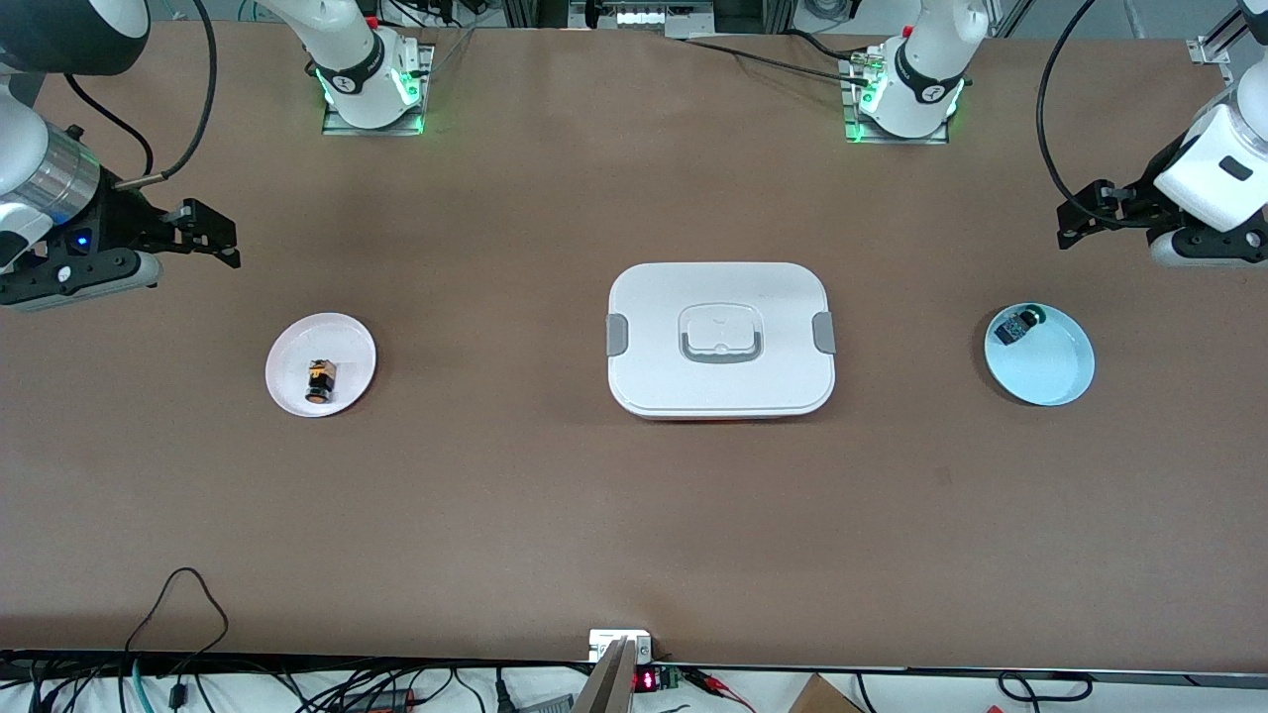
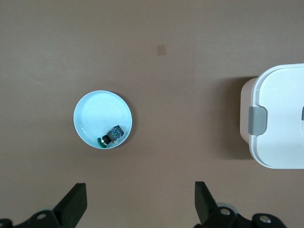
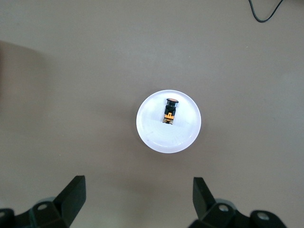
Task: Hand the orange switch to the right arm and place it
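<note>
From the front, the orange switch [image 1: 321, 380] lies on a small white plate [image 1: 347, 342] toward the right arm's end of the table, a closed white box [image 1: 720, 340] sits mid-table, and a light blue dish [image 1: 1052, 371] holds a small black part [image 1: 1014, 325] at the left arm's end. Both arms hang above the table ends. In the left wrist view, the left gripper [image 2: 140, 204] is spread wide and empty above the table near the dish. In the right wrist view, the right gripper [image 3: 137, 199] is equally wide and empty near the plate.
</note>
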